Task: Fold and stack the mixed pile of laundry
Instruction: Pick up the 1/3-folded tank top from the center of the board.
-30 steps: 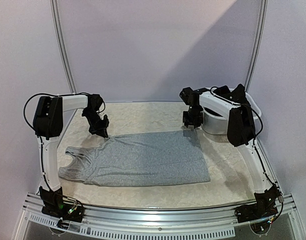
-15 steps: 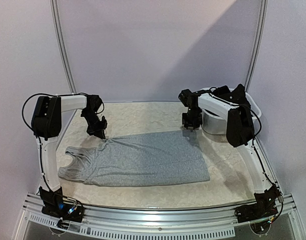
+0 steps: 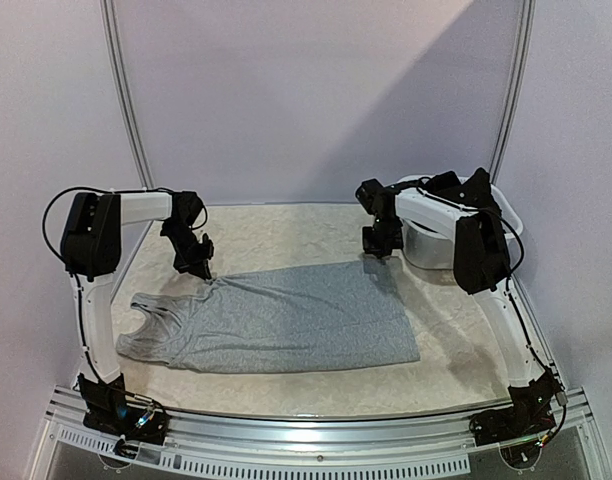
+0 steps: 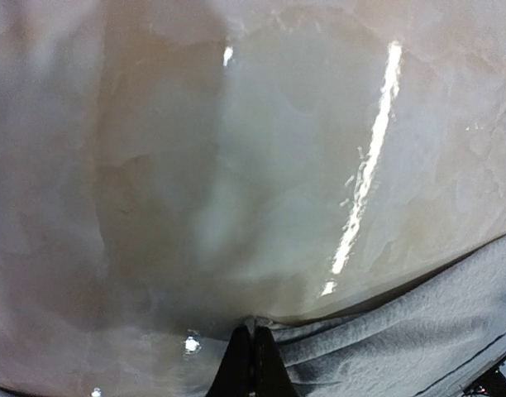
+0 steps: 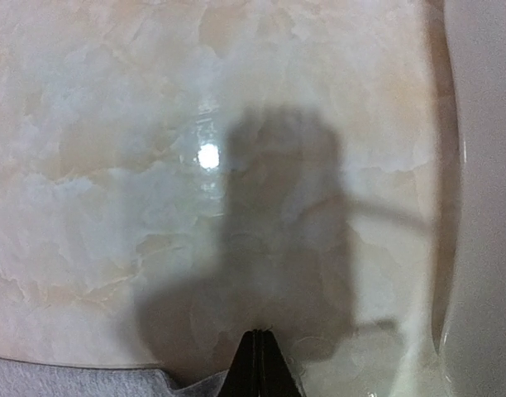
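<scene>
The light grey sleeveless top lies spread flat across the table, straps at the left and hem at the right. My left gripper is shut, pinching the top's far edge near the armhole; in the left wrist view the cloth bunches into the closed gripper. My right gripper is shut at the far hem corner; in the right wrist view the grey cloth runs up to the closed gripper. The black garment shows in the basket; the printed piece is out of view.
The white plastic laundry basket stands at the right rear behind my right arm; its wall fills the right edge of the right wrist view. The marbled tabletop extends beyond the top. A metal rail runs along the near edge.
Both grippers have stayed almost in place at the top's far edge, and the right one has closed. The top stays flat in the same place.
</scene>
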Tool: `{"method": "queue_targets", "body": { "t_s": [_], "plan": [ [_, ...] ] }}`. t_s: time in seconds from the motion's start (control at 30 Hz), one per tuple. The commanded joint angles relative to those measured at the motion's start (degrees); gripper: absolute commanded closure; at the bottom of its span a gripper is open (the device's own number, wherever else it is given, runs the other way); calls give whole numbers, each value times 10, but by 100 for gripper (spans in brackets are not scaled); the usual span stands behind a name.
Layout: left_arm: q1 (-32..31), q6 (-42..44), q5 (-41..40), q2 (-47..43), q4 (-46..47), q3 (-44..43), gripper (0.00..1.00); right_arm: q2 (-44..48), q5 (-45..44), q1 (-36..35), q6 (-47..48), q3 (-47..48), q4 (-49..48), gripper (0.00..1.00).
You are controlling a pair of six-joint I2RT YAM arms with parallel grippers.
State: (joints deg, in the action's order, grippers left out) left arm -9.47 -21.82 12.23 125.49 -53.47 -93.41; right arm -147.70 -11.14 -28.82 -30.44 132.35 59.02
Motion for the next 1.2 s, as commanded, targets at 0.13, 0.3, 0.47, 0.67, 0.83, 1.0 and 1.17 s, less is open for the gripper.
{"method": "queue_targets", "body": {
  "t_s": [0.13, 0.3, 0.47, 0.67, 0.83, 1.0, 1.17],
  "plan": [
    [4, -23, 13, -26, 39, 34, 100, -26, 37, -4, 22, -24, 1, 100],
    [-1, -25, 19, -29, 46, 25, 100, -5, 47, -4, 37, -24, -21, 100],
    [-5, -28, 18, -28, 42, 7, 100, 15, 55, -3, 45, -21, -31, 100],
    [-6, -31, 17, -32, 41, -3, 100, 35, 58, -3, 51, -19, -40, 100],
    [-6, -31, 16, -36, 41, -5, 100, 34, 61, -2, 55, 12, -25, 100],
    [-7, -29, 16, -40, 40, -8, 100, 38, 65, -3, 55, 15, -20, 100],
    [-7, -25, 16, -43, 36, -12, 100, 47, 70, -3, 56, 15, -19, 100]
  ]
}}
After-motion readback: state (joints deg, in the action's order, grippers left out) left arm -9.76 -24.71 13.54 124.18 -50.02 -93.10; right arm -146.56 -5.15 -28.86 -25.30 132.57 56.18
